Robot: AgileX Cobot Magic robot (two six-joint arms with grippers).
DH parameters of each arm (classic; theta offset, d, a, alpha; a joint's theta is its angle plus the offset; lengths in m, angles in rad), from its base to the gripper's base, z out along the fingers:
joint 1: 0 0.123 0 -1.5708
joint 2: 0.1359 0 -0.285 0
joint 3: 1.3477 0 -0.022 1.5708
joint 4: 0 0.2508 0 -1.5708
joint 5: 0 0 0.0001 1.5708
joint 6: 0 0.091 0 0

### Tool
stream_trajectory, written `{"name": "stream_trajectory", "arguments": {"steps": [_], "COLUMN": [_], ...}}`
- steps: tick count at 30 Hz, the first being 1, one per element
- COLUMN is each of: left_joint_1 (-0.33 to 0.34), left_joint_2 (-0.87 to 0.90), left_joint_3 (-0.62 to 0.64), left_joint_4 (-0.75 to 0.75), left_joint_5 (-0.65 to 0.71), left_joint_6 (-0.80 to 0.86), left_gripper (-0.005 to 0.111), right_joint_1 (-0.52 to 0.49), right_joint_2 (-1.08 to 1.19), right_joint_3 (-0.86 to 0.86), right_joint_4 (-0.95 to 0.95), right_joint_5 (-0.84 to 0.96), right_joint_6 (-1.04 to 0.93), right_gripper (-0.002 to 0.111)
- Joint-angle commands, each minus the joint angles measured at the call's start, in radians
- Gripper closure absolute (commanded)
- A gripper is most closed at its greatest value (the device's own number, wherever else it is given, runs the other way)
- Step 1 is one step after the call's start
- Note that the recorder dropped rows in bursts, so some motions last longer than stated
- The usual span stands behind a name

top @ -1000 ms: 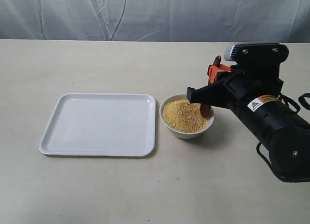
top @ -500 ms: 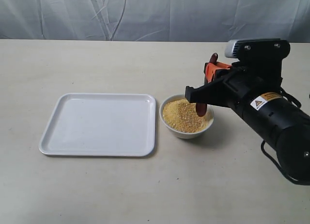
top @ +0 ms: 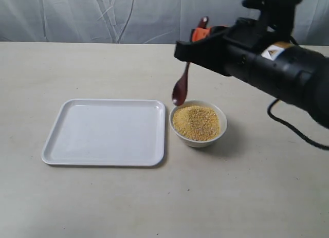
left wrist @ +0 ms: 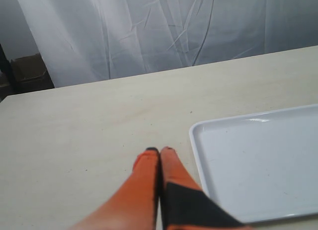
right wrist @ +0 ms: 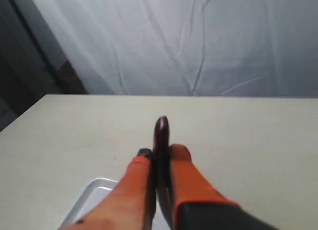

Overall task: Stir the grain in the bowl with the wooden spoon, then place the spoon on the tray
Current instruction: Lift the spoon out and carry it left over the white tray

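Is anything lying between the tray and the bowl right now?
No. In the exterior view, only a narrow strip of bare table separates the tray from the bowl.

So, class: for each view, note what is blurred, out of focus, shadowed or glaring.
Exterior view: bowl sharp, soft shadow beside it. Left wrist view: left end effector blurred up close, small glare on the tray rim. Right wrist view: soft throughout, wooden spoon and right end effector unfocused.

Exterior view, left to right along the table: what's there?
tray → bowl holding the grain. The wooden spoon hangs above the bowl's left rim, overlapping it, so it's left out of the order.
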Motion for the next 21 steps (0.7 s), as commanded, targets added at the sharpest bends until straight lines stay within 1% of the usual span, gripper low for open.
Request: {"name": "stream_trajectory", "arguments": {"steps": [1,4,9,14,21], "left_joint_1": [-0.001,-0.001,-0.001,-0.001,-0.001], "left_joint_2": [-0.004,-0.004,-0.004,-0.004,-0.004], "left_joint_3": [0.004,0.004,0.004,0.004,0.004], "left_joint_4": [-0.002,-0.002,-0.002,-0.002,-0.002], "left_joint_5": [-0.009,-0.009,-0.009,-0.009,-0.009], "left_joint_6": [-0.001,-0.001,-0.001,-0.001,-0.001], "left_gripper": [0.107,0.107,0.107,0.107,0.107], "right_joint_1": [0.002,0.002,0.002,0.002,0.002], "right_joint_2": [0.122,0.25,0.499,0.709,0.933], "right_joint_3": [-0.185,-0.324,-0.569,-0.832,-1.085], "right_joint_4": [-0.014,0.018,0.164,0.199,0.217], "right_joint_5": [0.228,0.349,0.545,0.773,0.949], "right_joint_6": [0.098,0.142,0.155,0.155,0.155], "right_gripper": [0.109,0.109,0.109,0.109,0.109]}}
